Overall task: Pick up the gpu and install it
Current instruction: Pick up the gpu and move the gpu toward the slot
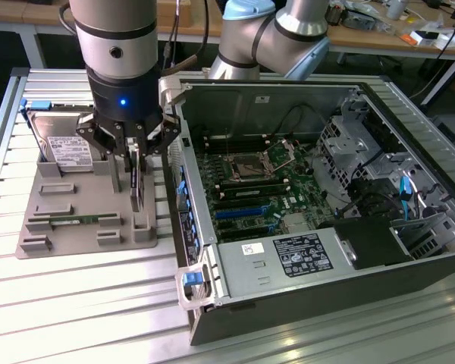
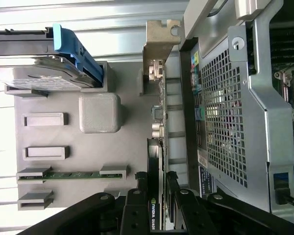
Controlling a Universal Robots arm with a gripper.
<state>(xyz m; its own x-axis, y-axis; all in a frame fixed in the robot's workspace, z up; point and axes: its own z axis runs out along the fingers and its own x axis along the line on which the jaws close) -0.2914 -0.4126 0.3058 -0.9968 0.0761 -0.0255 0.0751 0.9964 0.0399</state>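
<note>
Bright, even light, with glare whitening the ribbed metal table (image 1: 83, 303) and soft shadows inside the computer case (image 1: 326, 311).

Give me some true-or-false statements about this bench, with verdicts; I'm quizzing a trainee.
1. The gpu stands on edge at the tray. True.
2. The gpu sits inside the case. False: it is outside the case, beside it.
3. The gripper is at the hard drive. False: it is at the gpu; the hard drive stands apart.
4. A memory stick lies in the tray. True.
</note>
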